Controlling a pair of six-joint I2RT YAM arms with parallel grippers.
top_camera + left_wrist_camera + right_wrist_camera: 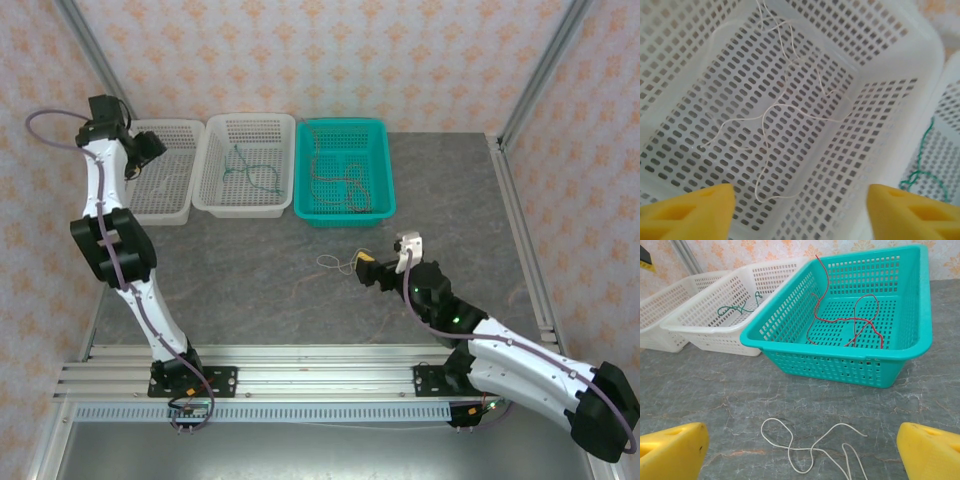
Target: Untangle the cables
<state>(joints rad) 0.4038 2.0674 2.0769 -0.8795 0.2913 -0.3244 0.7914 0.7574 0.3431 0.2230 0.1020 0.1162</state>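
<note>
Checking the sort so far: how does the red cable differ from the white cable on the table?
The red cable lies in the teal basket, one end up its back wall; the white cable lies flat on the table. One is red, the other white. Both are thin and loopy.

Table (pixel 450 200), grey marbled — along its far edge were set a left white basket (pixel 165 213), a middle white basket (pixel 243 208) and a teal basket (pixel 345 215); a white cable (pixel 790 450) was laid loose in front.
</note>
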